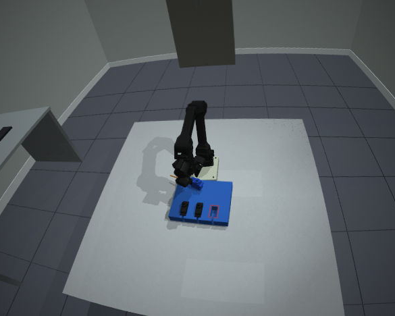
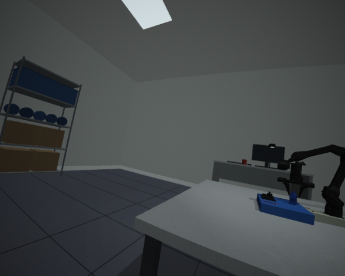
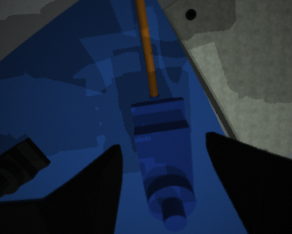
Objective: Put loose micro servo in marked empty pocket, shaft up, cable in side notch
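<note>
Three micro servos are on the slab-like blue deck over there: two black ones with shafts on top, side by side in its row of places, and one loose, blue, block-shaped micro servo. That row has a single unfilled place, the rectangular pocket outlined in red, and the blue servo is well apart from it, at the deck's arm side, shaft up. One thin orange cable runs out from its end, away from the shaft.

And here's the black two-fingered gripper, hovering above the blue servo! Two dark fingers, one on either side, partly open, a gap showing at each flank; nothing is gripped. One pale cream base plate lies just beside the deck, under the arm.

Across the room, the grey metal shelf rack carries four brown boxes, two to a shelf, then five round dark-blue objects in a row, with blue bins on the level above; how many bins, I can't tell.
</note>
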`<state>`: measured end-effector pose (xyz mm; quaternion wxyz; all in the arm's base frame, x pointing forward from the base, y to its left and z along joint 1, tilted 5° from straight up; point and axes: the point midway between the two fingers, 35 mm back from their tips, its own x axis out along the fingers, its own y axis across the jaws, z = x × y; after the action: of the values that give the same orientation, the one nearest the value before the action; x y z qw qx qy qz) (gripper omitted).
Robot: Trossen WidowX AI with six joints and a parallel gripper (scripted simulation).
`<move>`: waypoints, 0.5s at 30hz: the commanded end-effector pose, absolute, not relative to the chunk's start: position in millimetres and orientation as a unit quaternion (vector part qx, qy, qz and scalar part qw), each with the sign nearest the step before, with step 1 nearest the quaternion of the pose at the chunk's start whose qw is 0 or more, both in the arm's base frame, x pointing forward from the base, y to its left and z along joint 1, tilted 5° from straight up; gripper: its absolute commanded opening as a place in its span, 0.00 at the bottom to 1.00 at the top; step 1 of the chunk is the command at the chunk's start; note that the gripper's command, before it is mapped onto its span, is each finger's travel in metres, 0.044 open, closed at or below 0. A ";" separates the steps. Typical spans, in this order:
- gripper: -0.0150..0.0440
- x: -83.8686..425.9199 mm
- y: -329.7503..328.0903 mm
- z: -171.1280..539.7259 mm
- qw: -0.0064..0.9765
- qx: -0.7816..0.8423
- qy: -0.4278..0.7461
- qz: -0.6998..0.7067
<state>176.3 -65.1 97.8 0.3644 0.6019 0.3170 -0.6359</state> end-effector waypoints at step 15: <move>0.25 173.3 -62.7 118.5 0.366 0.600 0.317 -0.636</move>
<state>171.4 -62.9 103.3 0.3597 0.5939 0.3254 -0.6419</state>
